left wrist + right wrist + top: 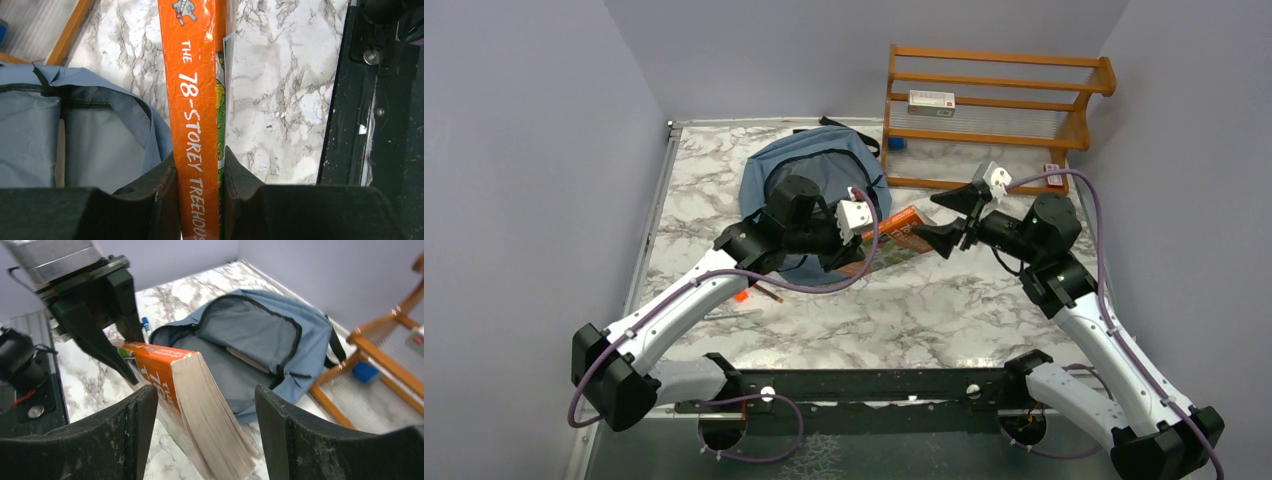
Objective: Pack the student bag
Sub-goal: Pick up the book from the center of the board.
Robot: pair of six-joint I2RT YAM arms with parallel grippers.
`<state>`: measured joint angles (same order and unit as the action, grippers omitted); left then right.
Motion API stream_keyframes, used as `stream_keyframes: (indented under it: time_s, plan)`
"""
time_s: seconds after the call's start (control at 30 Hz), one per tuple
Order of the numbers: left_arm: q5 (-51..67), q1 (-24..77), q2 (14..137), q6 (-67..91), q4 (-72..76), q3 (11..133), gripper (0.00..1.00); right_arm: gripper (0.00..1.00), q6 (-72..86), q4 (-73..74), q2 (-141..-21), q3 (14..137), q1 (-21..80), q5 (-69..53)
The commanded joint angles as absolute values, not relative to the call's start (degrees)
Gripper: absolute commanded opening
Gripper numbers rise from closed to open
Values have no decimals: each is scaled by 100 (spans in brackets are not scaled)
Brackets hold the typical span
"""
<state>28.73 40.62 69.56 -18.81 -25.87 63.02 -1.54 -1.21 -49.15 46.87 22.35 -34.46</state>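
Observation:
The dusty-blue student bag [816,172] lies open at the back centre of the marble table; its grey inside shows in the right wrist view [250,335] and the left wrist view [90,130]. My left gripper [848,252] is shut on the spine of an orange paperback book [197,100], held on edge just right of the bag's opening. The book [896,238] slants toward my right gripper [946,217]. That gripper [205,410] is open, and the book's page end [215,420] lies between its fingers without touching them. A thin flat thing [246,360] lies inside the bag.
A wooden rack [994,110] stands at the back right with a white box [931,100] on it and a blue item [896,143] under it. An orange marker [742,296] and a pencil [769,293] lie under my left arm. A black rail [380,100] runs along the near edge.

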Motion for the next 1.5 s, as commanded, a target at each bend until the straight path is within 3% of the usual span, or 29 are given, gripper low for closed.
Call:
stream_keyframes:
  time_s: [0.0,0.33,0.53,0.73,1.2,1.47]
  plan:
    - [3310,4045,6503,-2505,-2227,6267,0,76,-979,-736,-4755,4785,2259,-4588]
    - [3988,4037,6138,-3712,-2646,6250,0,77,-1583,-379,-4816,4985,2259,-5391]
    - [3971,4041,6371,-4101,-3055,6552,0,73,-2101,1298,-5549,5742,2259,-6187]
    - [3812,4036,6544,-4294,-3220,6773,0,68,-2585,2513,-5969,6065,2259,-6085]
    - [3823,4043,7029,-4343,-3322,7325,0,64,-2803,2654,-6121,5794,2259,-5726]
    - [3865,4042,7154,-4272,-3323,7448,0,42,-2743,2526,-6211,5770,2259,-5804]
